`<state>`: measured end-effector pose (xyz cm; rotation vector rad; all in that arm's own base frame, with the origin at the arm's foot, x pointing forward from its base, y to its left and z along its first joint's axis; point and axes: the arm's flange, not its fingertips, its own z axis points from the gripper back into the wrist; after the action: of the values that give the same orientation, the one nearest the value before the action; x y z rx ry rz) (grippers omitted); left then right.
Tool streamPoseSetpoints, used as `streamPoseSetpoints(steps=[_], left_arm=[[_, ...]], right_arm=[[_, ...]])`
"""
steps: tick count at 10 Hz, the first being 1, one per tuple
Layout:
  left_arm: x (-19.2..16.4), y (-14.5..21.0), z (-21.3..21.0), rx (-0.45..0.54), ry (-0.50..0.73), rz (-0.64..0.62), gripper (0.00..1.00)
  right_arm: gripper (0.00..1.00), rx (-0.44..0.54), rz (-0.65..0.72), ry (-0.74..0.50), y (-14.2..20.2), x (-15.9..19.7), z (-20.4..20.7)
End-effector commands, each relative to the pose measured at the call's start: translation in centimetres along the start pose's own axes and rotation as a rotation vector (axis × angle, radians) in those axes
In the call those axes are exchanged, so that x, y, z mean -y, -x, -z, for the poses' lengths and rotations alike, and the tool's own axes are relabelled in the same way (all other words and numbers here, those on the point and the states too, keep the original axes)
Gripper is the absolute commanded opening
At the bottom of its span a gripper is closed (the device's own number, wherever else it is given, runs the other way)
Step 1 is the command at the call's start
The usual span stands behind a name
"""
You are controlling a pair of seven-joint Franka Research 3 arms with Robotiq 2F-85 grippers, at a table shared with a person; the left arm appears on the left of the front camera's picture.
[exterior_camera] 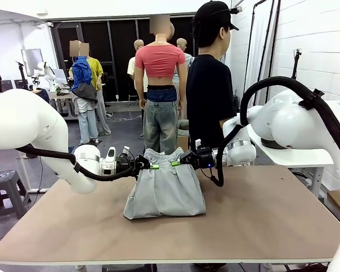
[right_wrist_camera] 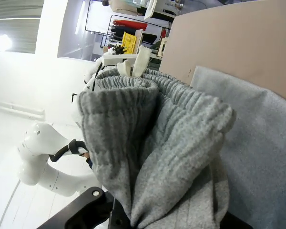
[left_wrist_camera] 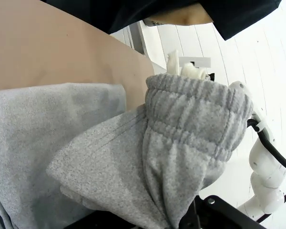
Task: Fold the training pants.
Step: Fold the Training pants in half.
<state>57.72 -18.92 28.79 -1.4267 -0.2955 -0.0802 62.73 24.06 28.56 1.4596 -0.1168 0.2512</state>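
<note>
The light grey training pants (exterior_camera: 165, 190) hang from their gathered waistband, lifted off the brown table (exterior_camera: 260, 221), with the lower part draped on the tabletop. My left gripper (exterior_camera: 149, 166) is shut on the waistband's left corner. My right gripper (exterior_camera: 178, 162) is shut on the right corner. In the left wrist view the bunched waistband (left_wrist_camera: 195, 119) sits right in front of the camera, and the pinch point is hidden by cloth. The right wrist view shows the folded waistband (right_wrist_camera: 148, 138) the same way.
A person in black (exterior_camera: 211, 90) stands at the far edge of the table, just behind the pants. A white side table (exterior_camera: 297, 156) stands at the right. Bare tabletop lies in front and to both sides.
</note>
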Motion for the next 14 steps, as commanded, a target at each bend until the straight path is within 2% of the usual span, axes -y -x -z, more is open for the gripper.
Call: streamPoseSetpoints(steps=[1, 7, 14], left_arm=[[0.1, -0.1, 0.0, 0.001, 0.000, 0.002, 0.00], [-2.1, -2.1, -0.2, 0.031, -0.010, -0.083, 0.00], [-4.7, -2.2, 0.4, 0.002, -0.037, -0.177, 0.00]], right_arm=[[0.00, 0.001, -0.002, 0.000, -0.1, -0.1, 0.0], [0.00, 0.023, 0.092, 0.030, -2.9, 1.9, 1.0], [0.00, 0.027, 0.182, 0.134, -4.0, 4.4, 1.6]])
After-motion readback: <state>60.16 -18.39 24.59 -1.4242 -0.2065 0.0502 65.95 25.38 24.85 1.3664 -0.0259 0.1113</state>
